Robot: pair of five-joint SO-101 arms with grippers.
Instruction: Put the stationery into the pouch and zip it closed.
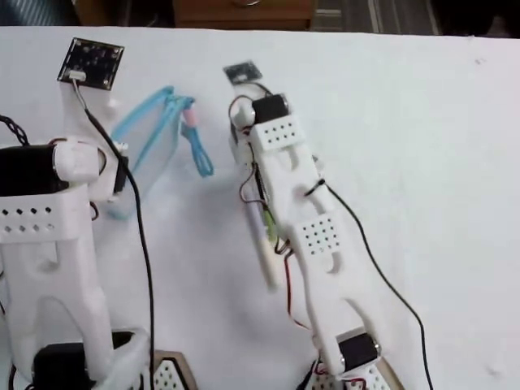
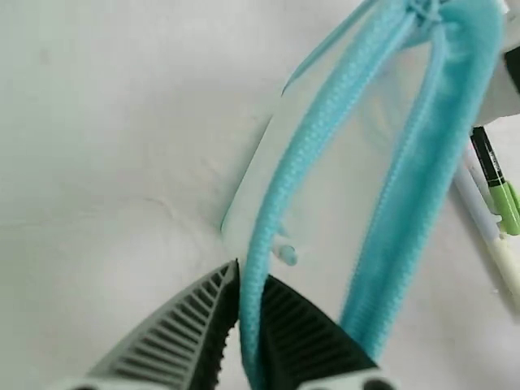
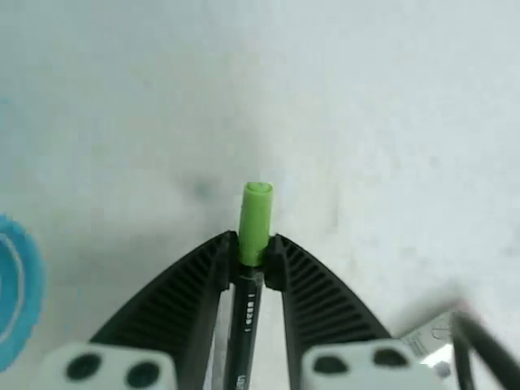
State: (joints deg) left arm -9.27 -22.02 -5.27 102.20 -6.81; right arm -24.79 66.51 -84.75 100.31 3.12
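Note:
The clear pouch [image 1: 154, 142] with a blue zipper [image 2: 406, 203] lies open on the white table, left of centre. My left gripper [image 2: 248, 280] is shut on one zipper edge at the pouch's near end. My right gripper [image 3: 252, 248] is shut on a black pen with a green cap [image 3: 257, 213], and the cap sticks out just past the fingertips, above the table. In the high view that green cap [image 1: 270, 231] peeks out from under the right arm, beside a white pen [image 1: 265, 256] lying on the table. Both pens [image 2: 497, 191] appear to the pouch's side in the left wrist view.
A blue strap [image 1: 200, 154] with a pink pull [image 1: 190, 118] trails from the pouch's far end. Two small camera boards [image 1: 91, 63] [image 1: 242, 73] sit near the far side. Cables [image 1: 142, 244] run along both arms. Bare table spreads to the right.

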